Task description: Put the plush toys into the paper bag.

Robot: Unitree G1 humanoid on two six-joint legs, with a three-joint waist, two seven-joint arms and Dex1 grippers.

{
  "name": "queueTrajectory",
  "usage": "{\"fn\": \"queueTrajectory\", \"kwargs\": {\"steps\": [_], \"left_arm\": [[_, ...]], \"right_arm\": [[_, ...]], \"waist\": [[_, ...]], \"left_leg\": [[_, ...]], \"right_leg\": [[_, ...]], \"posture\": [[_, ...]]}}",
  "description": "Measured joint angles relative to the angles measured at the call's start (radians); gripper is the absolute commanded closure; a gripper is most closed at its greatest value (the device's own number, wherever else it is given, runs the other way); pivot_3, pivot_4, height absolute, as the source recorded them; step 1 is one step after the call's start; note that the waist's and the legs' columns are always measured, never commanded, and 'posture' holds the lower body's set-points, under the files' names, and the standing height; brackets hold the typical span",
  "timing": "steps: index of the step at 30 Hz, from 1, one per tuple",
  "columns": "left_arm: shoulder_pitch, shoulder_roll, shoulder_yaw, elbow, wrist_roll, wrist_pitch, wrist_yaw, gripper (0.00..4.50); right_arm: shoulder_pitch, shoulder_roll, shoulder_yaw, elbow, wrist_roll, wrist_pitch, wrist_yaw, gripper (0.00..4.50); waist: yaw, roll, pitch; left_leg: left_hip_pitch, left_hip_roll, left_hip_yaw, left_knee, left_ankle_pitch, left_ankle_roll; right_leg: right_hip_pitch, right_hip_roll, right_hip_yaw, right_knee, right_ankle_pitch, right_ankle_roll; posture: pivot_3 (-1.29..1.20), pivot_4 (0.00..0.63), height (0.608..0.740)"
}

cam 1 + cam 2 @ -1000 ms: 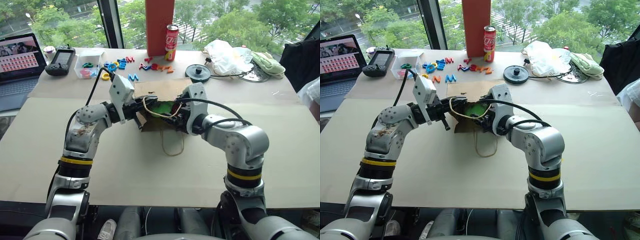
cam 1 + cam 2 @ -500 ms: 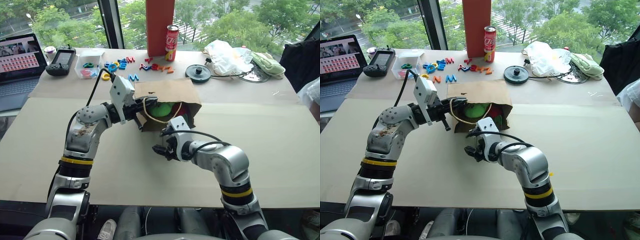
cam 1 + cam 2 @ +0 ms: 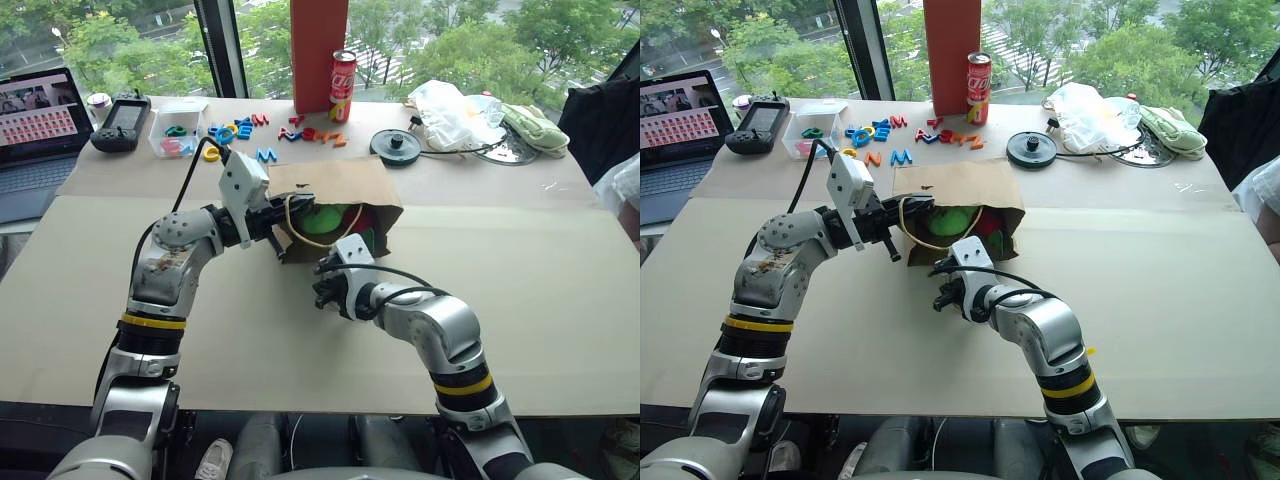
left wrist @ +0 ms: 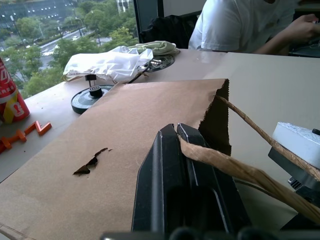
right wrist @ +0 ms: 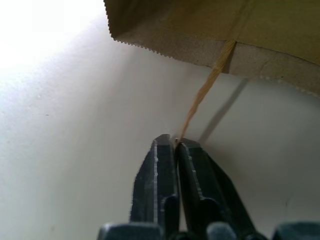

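The paper bag [image 3: 340,200] lies on its side, mouth toward the robot, green plush toy [image 3: 325,217] inside. The right gripper [image 5: 176,143] pinches the lower string handle [image 5: 207,86] (bag just beyond it); the left gripper [image 4: 176,131] clamps the upper handle.

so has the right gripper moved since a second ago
Yes. The right gripper has come out of the paper bag mouth, down toward the near table edge, and is now shut on the lower string handle.
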Motion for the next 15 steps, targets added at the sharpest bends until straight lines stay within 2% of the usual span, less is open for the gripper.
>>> {"fn": "queueTrajectory", "kwargs": {"steps": [6, 8, 13, 15], "left_arm": [[0.000, 0.000, 0.000, 0.000, 0.000, 0.000, 0.002, 4.50], [-0.002, -0.011, 0.012, 0.000, -0.014, 0.017, 0.014, 4.50], [-0.054, -0.069, 0.130, 0.028, -0.138, 0.154, 0.115, 4.50], [-0.086, -0.102, 0.198, 0.043, -0.207, 0.220, 0.172, 4.50]], "right_arm": [[0.002, 0.008, -0.055, -0.001, 0.004, -0.015, -0.002, 4.49], [0.003, -0.020, -0.083, -0.031, 0.014, -0.014, 0.011, 4.49], [-0.049, -0.228, -0.167, -0.213, 0.041, -0.046, 0.108, 4.49], [-0.094, -0.270, -0.206, -0.273, 0.061, -0.064, 0.141, 4.49]], "waist": [[0.001, 0.000, 0.000], [0.001, 0.000, 0.000], [0.004, 0.000, 0.000], [0.000, 0.000, 0.000]], "left_leg": [[0.000, 0.000, 0.000, 0.000, 0.000, 0.000], [0.000, 0.000, 0.000, 0.000, 0.000, 0.000], [-0.002, 0.000, -0.001, 0.001, 0.000, 0.000], [-0.002, 0.000, -0.002, 0.001, 0.000, 0.000]], "right_leg": [[0.000, 0.000, 0.000, 0.000, 0.000, 0.000], [0.000, 0.000, 0.000, 0.000, 0.000, 0.000], [0.000, -0.001, -0.001, -0.001, 0.000, 0.001], [0.000, 0.000, -0.001, -0.001, 0.000, 0.001]], "posture": [[0.00, 0.150, 0.739], [0.00, 0.150, 0.739], [0.00, 0.150, 0.739], [0.00, 0.150, 0.739]]}}
